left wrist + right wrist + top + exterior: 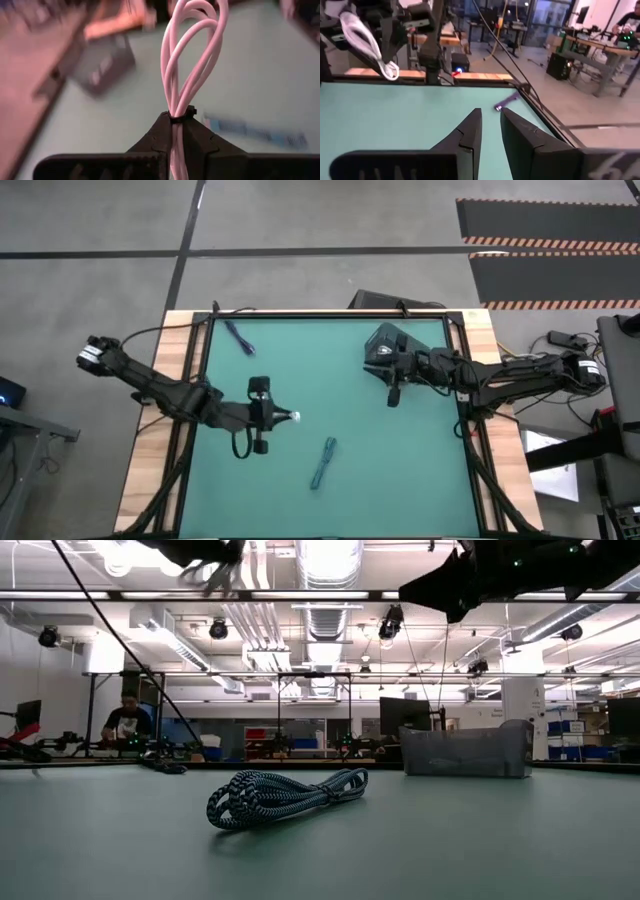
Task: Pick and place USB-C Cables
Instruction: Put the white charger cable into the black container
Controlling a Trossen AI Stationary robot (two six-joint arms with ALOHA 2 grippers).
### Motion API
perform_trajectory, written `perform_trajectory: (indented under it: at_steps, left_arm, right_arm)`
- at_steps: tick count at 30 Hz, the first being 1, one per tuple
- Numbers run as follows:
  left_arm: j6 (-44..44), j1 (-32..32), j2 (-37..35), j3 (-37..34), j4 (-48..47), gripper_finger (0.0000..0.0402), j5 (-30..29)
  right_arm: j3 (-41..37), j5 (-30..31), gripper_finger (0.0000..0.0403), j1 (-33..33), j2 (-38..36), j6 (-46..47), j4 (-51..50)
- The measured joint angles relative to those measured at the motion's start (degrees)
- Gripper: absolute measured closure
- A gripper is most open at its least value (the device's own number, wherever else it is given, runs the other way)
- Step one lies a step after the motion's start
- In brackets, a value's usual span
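Left gripper [175, 132] clamps a white cable [192, 55], fingers squeezed tight on the bundle!

Teal cable [323, 462] lies at its five o'clock; right gripper [491, 125] waits near the grey bin [385, 340], fingers slightly parted.

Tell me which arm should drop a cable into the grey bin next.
Right, probably, after the left hands its cable over. The left gripper is already shut on a white cable; the right gripper, nearer the grey bin, holds nothing.

The green-topped table [400, 470] carried a grey bin [385, 343]; well apart from the bin lay a teal cable [323, 462] and a dark blue cable [239, 337].
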Motion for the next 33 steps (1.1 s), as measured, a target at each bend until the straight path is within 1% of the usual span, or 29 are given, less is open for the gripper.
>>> perform_trajectory:
  at_steps: [5, 9, 13, 16, 24, 28, 30, 33]
  left_arm:
    - [10.2, 2.2, 0.7, -1.4, 13.2, 0.0391, 0.1]
    - [14.1, 4.2, 2.6, -1.5, 19.7, 0.0391, 2.2]
    - [14.4, 6.6, 5.4, -1.6, 26.6, 0.0391, 6.0]
    - [14.3, 8.0, 8.0, -1.8, 31.5, 0.0391, 6.1]
    - [14.2, 11.0, 14.8, -2.1, 42.8, 0.0391, 6.3]
    - [14.0, 12.2, 17.5, -2.1, 45.9, 0.0391, 6.4]
    - [13.0, 12.9, 18.7, -1.9, 46.5, 0.0391, 6.5]
    - [11.8, 13.6, 20.5, -1.9, 48.1, 0.0391, 7.4]
  right_arm:
    - [-1.6, 0.0, 0.034, 1.6, 0.0, -0.6, 2.7]
    - [-2.4, 0.0, 0.0342, 2.7, 0.0, -1.2, 3.8]
    - [-3.9, 0.0, 0.0341, 4.0, 0.0, -2.3, 7.7]
    - [-4.9, 0.0, 0.0339, 4.6, 0.0, -3.0, 10.2]
    - [-6.5, -0.1, 0.0344, 6.2, 0.0, -3.3, 12.4]
    - [-8.6, -0.2, 0.0344, 6.9, 0.0, -3.5, 16.3]
    - [-9.4, -1.4, 0.0344, 6.9, 0.0, -3.4, 18.0]
    - [-9.6, -1.9, 0.0341, 6.9, 0.0, -3.0, 18.6]
